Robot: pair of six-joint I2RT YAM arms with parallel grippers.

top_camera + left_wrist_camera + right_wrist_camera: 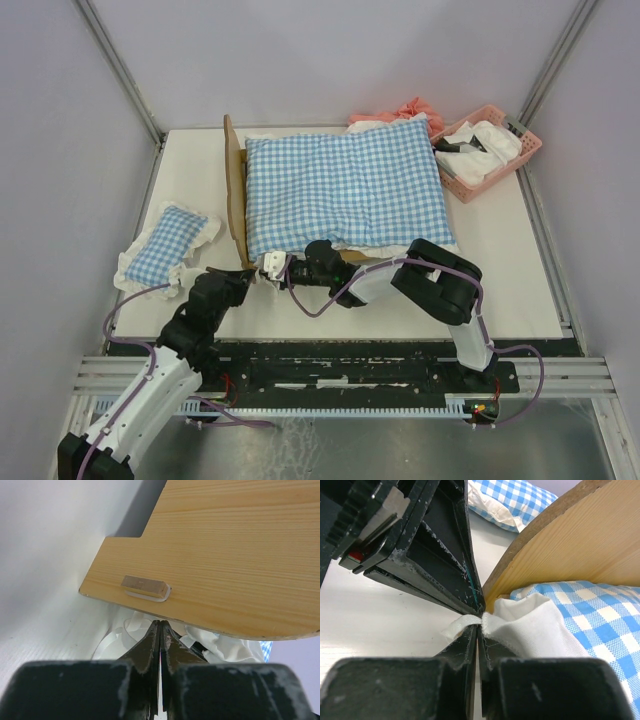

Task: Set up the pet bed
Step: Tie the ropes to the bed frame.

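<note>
In the top external view the pet bed is standing on the counter left of centre, its headboard upright at the left end, and the checked cushion is lying over the base, covering it almost fully. A smaller checked pillow is waiting apart on the left and a pink basket is sitting at the far right corner. Both arms are converging on the bed's near-left corner, the left pincer and right pincer almost touching, probably because the cushion's edge is bunching there against the wood. In the left wrist view the left pincer is pressing its 2 fingers fully together just below the headboard, beside a small wooden block fixed to the board. The white frill is lying right behind the tips, but whether any cloth is caught between them cannot be told. In the right wrist view the right pincer is closing narrowly on a fold of that frill at the foot of the headboard, with the left pincer's tip meeting it from above, seemingly so the corner can be tugged flat and tucked inside the frame.
</note>
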